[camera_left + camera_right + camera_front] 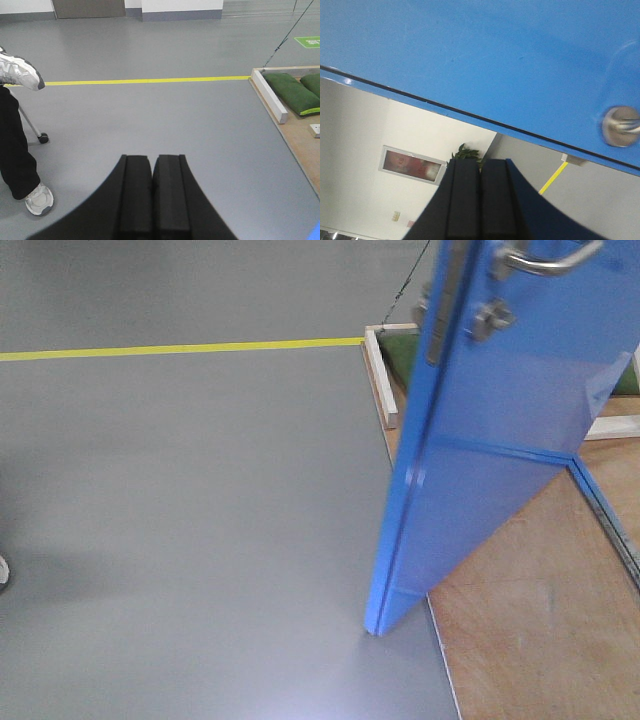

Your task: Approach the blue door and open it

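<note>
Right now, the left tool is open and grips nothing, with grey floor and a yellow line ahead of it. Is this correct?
Not quite. The left tool is shut, its fingers pressed together, as the left wrist view shows. It grips nothing, and grey floor with a yellow line lies ahead.

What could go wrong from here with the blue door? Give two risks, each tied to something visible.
The right gripper is shut on nothing, close to the blue door; it might scrape the panel rather than catch the lever handle. A person sits on a wheeled chair near the shut left gripper, so turning the base could hit them.
</note>
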